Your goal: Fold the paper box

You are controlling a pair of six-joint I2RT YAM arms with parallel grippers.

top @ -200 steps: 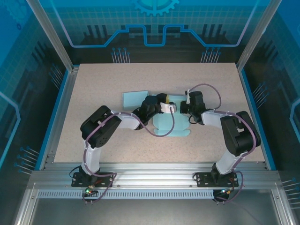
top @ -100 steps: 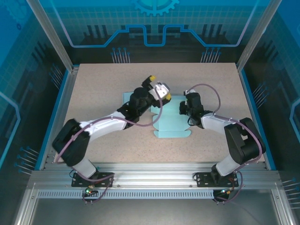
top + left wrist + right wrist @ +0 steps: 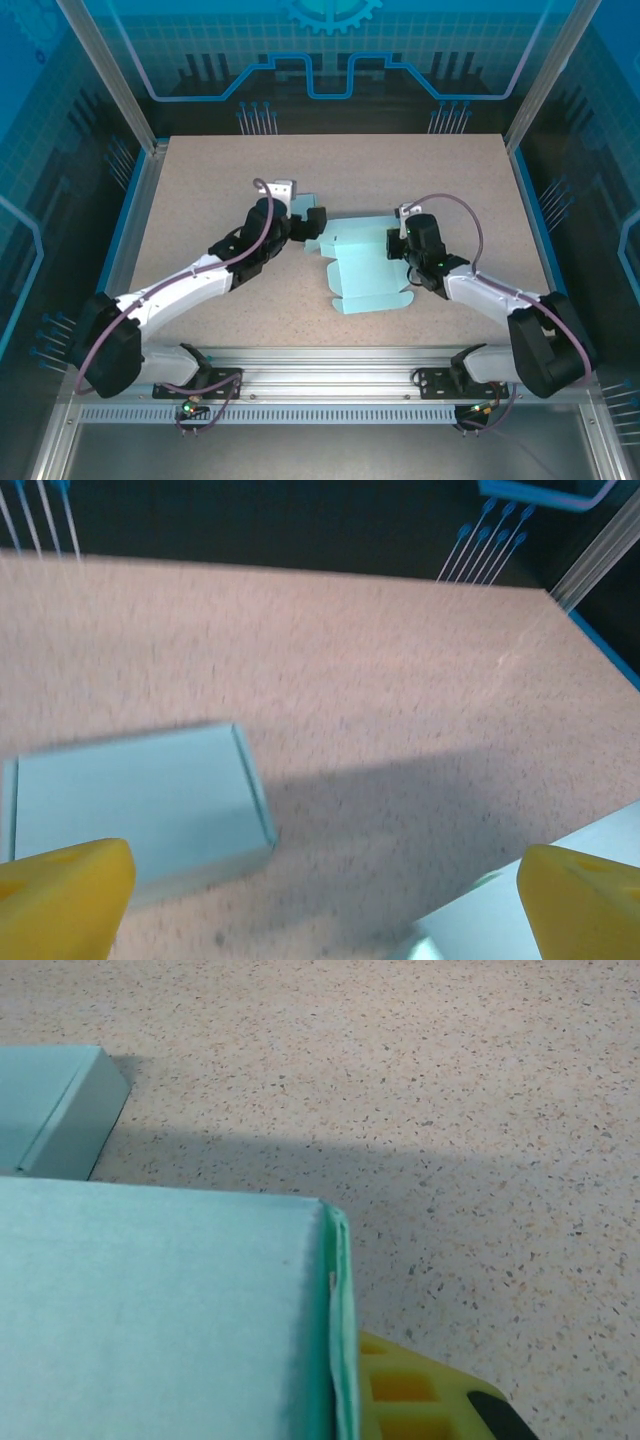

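The paper box (image 3: 365,268) is a light teal, partly folded sheet held up mid-table. My right gripper (image 3: 398,243) sits at its right edge. In the right wrist view the box's panel (image 3: 150,1310) rises right against one yellow finger (image 3: 420,1395) and hides the other, so the gripper looks shut on the box's wall. My left gripper (image 3: 305,222) hovers at the box's upper left corner. Its yellow fingertips (image 3: 60,890) are wide apart, open, with bare table between them and a corner of the box (image 3: 480,915) below.
A small flat teal box (image 3: 130,805) lies on the table just beyond the left gripper, seen again in the right wrist view (image 3: 50,1110). The speckled table (image 3: 200,180) has blue side rails and an aluminium frame. Bare surface lies at the back and the sides.
The left arm swung left and stretched out higher, its gripper now beside the box's upper left corner. The right arm rose a little, and the paper box shifted nearer and turned slightly.
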